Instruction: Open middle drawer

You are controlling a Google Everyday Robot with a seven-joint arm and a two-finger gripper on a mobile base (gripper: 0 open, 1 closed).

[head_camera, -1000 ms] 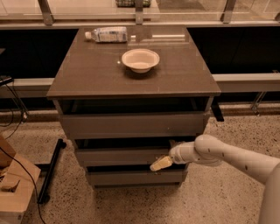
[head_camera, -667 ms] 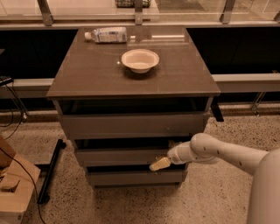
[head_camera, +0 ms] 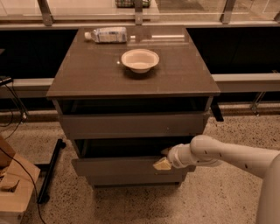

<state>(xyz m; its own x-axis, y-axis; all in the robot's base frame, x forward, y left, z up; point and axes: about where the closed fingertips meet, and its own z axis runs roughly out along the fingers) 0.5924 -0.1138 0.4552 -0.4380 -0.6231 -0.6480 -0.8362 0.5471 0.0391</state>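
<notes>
Beneath the surface (head_camera: 87, 81) carrying a bowl (head_camera: 140, 60), my pincer (head_camera: 163, 158) sits at the open middle drawer (head_camera: 113, 167)'s upper edge near its right corner; I cannot tell its grip, so pulling might slip it off.

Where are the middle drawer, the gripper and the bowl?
middle drawer (head_camera: 116, 166), camera view, centre of its front panel.
gripper (head_camera: 162, 159), camera view, tip at the drawer's top edge.
bowl (head_camera: 140, 60), camera view, inside centre.

A grey-brown cabinet (head_camera: 109, 74) stands on a speckled floor (head_camera: 218, 201) in dim light, with metal posts (head_camera: 45, 11) along the far side. The gripper (head_camera: 164, 162) sits at the cabinet's lower front, towards the right.
</notes>
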